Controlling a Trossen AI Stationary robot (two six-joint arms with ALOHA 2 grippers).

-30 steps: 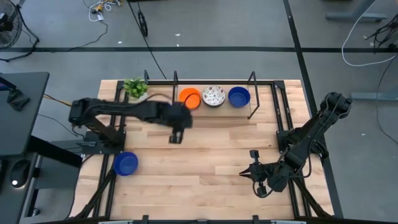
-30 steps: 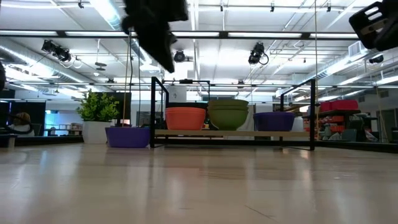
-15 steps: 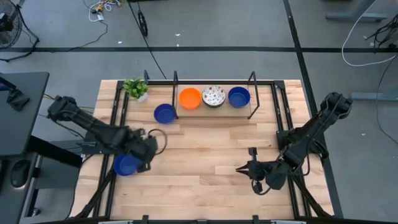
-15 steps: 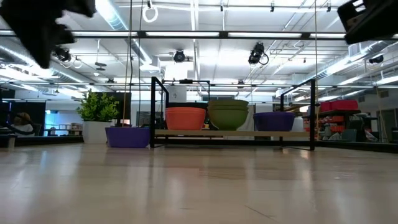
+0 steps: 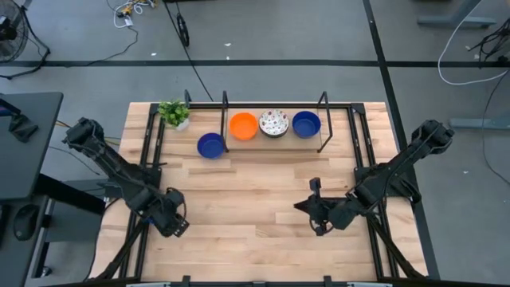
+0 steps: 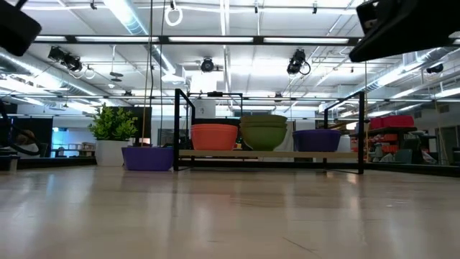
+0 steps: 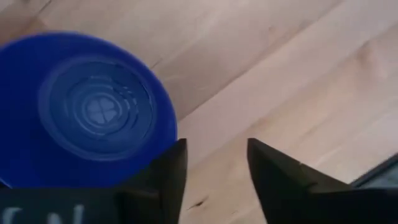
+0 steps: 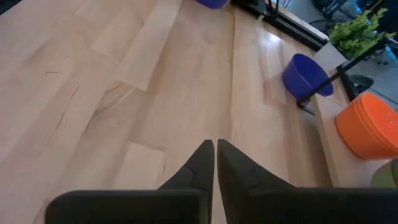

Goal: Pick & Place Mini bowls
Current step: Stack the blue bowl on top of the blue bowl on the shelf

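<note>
A blue mini bowl (image 7: 87, 112) sits upright on the wood at the table's near left. My left gripper (image 7: 214, 149) hangs open just over it, one finger (image 7: 176, 163) by its rim and the other over bare wood. In the high view this gripper (image 5: 174, 225) hides the bowl. Another blue bowl (image 5: 210, 145) rests on the table beside the black rack (image 5: 323, 102). On the rack's board sit an orange bowl (image 5: 243, 125), a white speckled bowl (image 5: 273, 123) and a blue bowl (image 5: 306, 123). My right gripper (image 5: 312, 209) is shut at the near right, holding nothing.
A small potted plant (image 5: 174, 112) stands at the far left corner next to the rack. The arms' black frames run along the left and right table edges. Bare wood (image 5: 255, 191) lies between the two grippers.
My left gripper has swung from the rack at the far edge toward the table's near left corner and now stands over the near blue bowl. The blue bowl beside the rack came into view as it left. My right gripper has shifted a little toward the table's middle.
</note>
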